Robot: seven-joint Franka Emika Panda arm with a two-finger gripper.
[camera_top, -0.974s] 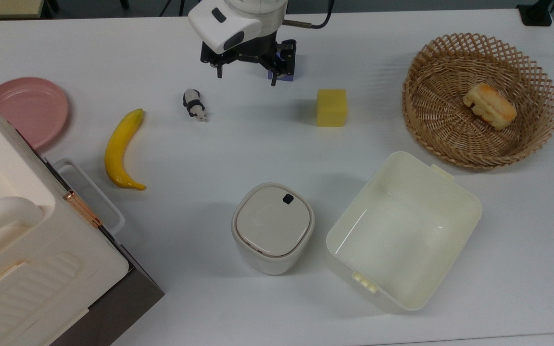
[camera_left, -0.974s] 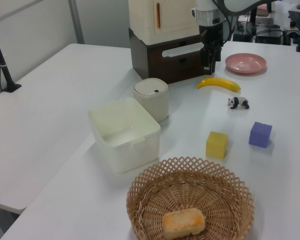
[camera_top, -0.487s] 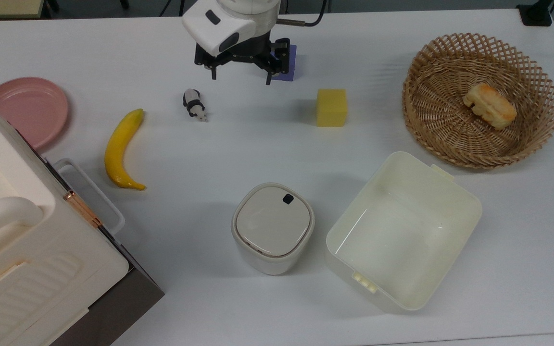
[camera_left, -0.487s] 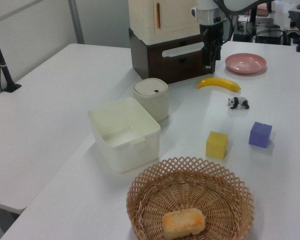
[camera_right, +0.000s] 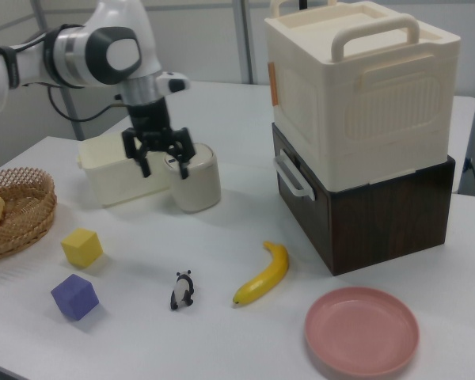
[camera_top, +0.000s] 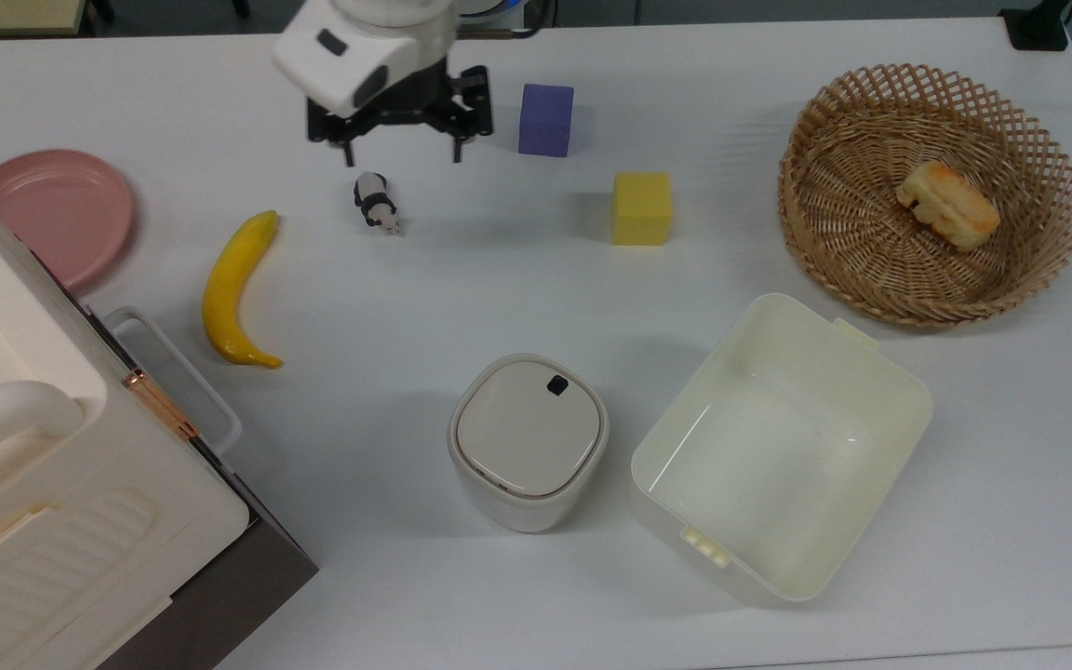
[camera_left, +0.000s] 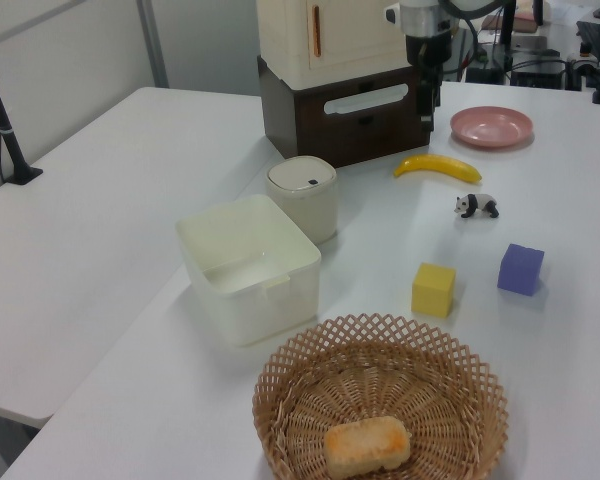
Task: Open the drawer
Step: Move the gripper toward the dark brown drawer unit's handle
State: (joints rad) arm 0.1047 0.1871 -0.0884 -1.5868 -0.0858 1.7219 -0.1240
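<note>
The gripper point(camera_right: 160, 164) hung above the table with jaws spread wide, holding nothing – the panda figure point(camera_top: 376, 202) just below them in the top view; the drawer point(camera_right: 356, 198), shut, stood well apart – no legible markings

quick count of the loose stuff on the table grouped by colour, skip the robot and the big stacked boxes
yellow: 2, the banana and the yellow cube
purple: 1, the purple cube
pink: 1, the plate
cream: 2, the open bin and the lidded container
tan: 1, the wicker basket
orange-brown: 1, the bread in the basket
black and white: 1, the panda figure
total: 9
</note>
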